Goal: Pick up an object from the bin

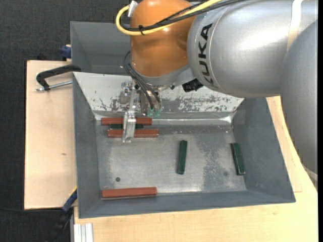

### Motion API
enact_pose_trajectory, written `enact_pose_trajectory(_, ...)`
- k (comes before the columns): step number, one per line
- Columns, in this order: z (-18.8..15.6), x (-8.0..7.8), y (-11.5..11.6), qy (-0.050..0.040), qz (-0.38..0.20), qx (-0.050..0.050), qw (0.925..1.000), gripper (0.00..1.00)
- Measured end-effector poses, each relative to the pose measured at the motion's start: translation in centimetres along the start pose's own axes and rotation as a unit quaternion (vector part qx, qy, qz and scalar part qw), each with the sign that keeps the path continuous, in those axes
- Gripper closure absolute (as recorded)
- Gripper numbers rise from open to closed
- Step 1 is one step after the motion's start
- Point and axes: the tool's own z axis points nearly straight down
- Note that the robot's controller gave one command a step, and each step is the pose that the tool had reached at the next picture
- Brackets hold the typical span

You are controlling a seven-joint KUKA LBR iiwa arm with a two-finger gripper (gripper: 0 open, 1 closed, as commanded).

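Observation:
My gripper point(128, 134) hangs under the wrist at the bin's back left. It reaches down onto two red-brown bars lying side by side along the back wall. The rear bar point(112, 121) and the front bar point(145, 132) both run left to right, and the gripper's metal tip crosses in front of them near their middle. A short dark green piece point(114, 133) lies between the two red-brown bars. I cannot tell whether either bar is gripped.
A dark green bar point(181, 157) lies upright in the view on the bin's middle floor. Another dark green bar point(237, 159) rests by the right wall. A long red-brown bar point(128, 192) lies along the front wall. The arm covers the bin's back right.

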Motion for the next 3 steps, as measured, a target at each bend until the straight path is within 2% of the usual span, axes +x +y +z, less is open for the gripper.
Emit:
enact_pose_trajectory(1, 7.7, -0.5, -3.8, -0.0014, 0.01, 0.0, 0.9999, 0.0)
enact_pose_trajectory(2, 7.4, -2.0, -9.6, -0.0031, -0.021, 0.001, 0.9998, 0.0)
enact_pose_trajectory(3, 10.9, -2.2, -5.0, -0.001, 0.06, 0.0, 0.9982, 0.0)
